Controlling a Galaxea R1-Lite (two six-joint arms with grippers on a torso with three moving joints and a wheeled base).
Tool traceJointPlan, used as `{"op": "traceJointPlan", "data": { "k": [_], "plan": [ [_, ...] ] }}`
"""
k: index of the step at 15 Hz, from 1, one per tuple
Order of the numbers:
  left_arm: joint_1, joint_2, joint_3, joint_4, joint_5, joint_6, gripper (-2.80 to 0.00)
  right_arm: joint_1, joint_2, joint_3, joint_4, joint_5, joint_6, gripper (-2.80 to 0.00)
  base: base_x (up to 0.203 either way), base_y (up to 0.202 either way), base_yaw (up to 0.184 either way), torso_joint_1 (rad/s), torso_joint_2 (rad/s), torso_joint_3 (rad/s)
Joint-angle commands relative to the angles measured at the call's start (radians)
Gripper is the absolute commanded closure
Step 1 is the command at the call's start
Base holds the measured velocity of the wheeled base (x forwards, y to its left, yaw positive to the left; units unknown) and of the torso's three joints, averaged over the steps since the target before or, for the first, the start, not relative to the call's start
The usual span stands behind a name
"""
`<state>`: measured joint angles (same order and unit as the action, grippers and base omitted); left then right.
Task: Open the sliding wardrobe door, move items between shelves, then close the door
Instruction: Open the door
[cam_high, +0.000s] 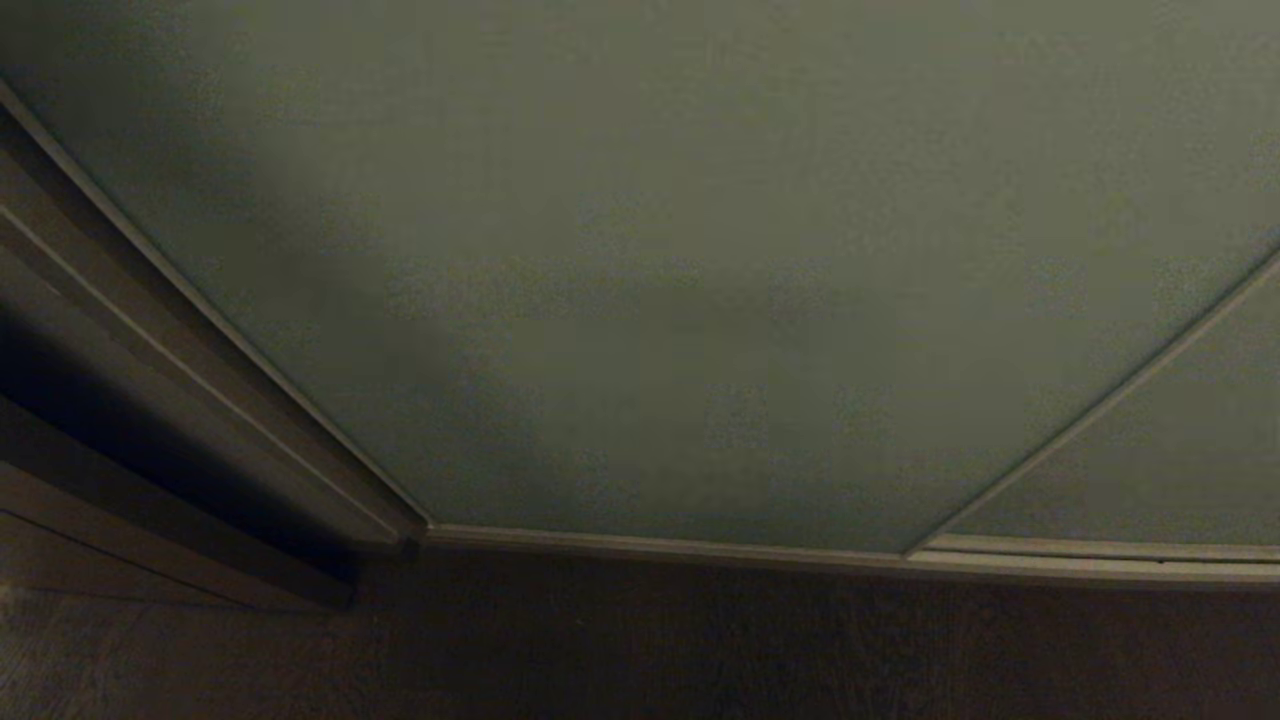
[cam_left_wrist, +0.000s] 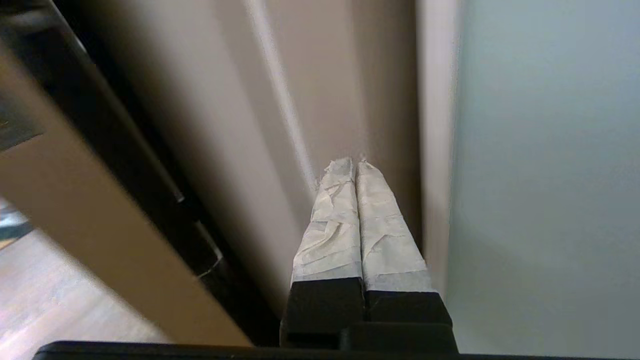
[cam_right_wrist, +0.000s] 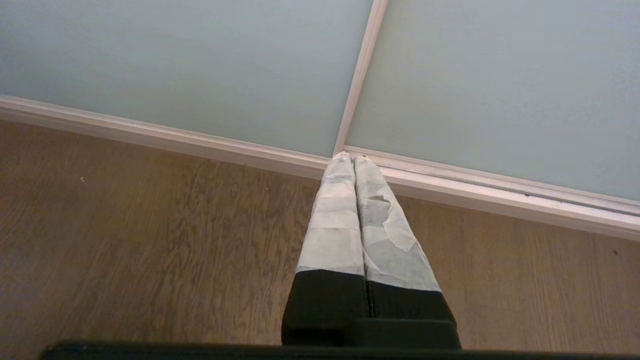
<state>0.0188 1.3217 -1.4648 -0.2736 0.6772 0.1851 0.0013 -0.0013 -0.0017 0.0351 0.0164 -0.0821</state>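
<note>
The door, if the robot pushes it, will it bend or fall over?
Probably neither. The door looks like a stiff flat panel in a slim frame, and it sits on a floor rail, so it should slide sideways. Its matte face may be slippery.

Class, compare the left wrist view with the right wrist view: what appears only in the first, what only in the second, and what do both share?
Only the left wrist view shows the beige wardrobe side frame, with the left gripper shut and pointing at it. Only the right wrist view shows the floor rail and the seam between two panels, with the right gripper shut. Both show the sliding wardrobe door and wooden floor.
</note>
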Motion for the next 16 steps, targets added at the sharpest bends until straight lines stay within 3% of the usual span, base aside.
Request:
{"op": "traceJointPlan", "data": {
  "k": [1,12,16],
  "plan": [
    [0.015,0.034,-0.01,-0.002,-0.013,0.001,0.0,0.0,0.0,0.0,0.0,0.0,-0.001,0.0,0.0,0.0,0.0,0.0,0.0,0.0],
    [0.017,0.073,-0.046,0.008,-0.073,-0.01,0.0,0.0,0.0,0.0,0.0,0.0,-0.001,0.0,0.0,0.0,0.0,0.0,0.0,0.0],
    [0.026,0.073,-0.047,0.012,-0.128,-0.015,0.0,0.0,0.0,0.0,0.0,0.0,-0.001,0.0,0.0,0.0,0.0,0.0,0.0,0.0]
  ]
}}
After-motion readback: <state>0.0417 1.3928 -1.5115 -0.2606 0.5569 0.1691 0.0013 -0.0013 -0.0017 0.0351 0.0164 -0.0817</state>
